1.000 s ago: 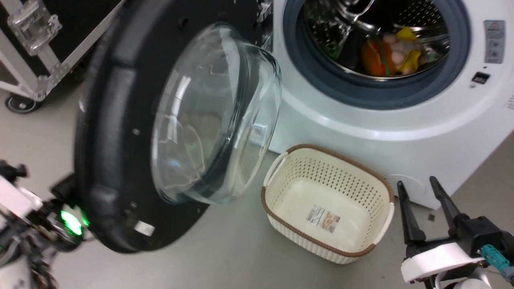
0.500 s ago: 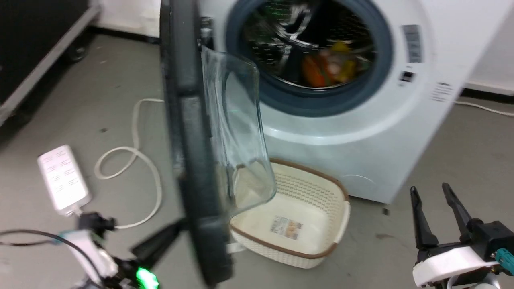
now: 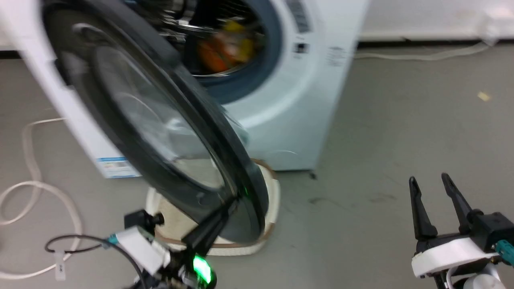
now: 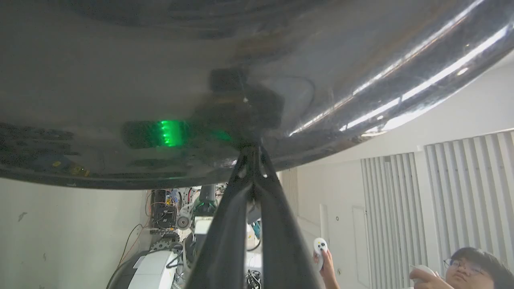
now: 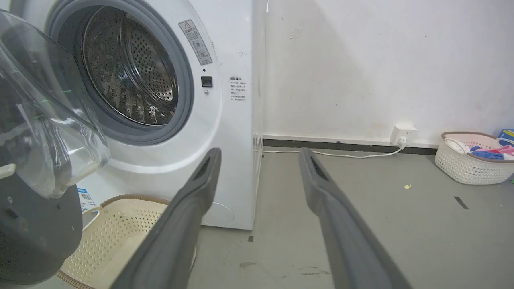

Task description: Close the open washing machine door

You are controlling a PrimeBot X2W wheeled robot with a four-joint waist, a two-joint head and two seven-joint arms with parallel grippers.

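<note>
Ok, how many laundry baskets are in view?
2. One cream perforated plastic basket with a brown rim sits on the floor before the white washing machine, below its black-rimmed glass door; one white basket holding clothes stands by the far wall.

Black door [image 3: 156, 132], white machine [image 3: 297, 112]
We also see a grey floor [image 3: 401, 132] and a cream basket [image 5: 120, 237], dotted with holes, brown-rimmed.

Even light, blurred head view, glare streaks across washing machine door [image 4: 401, 76]
</note>
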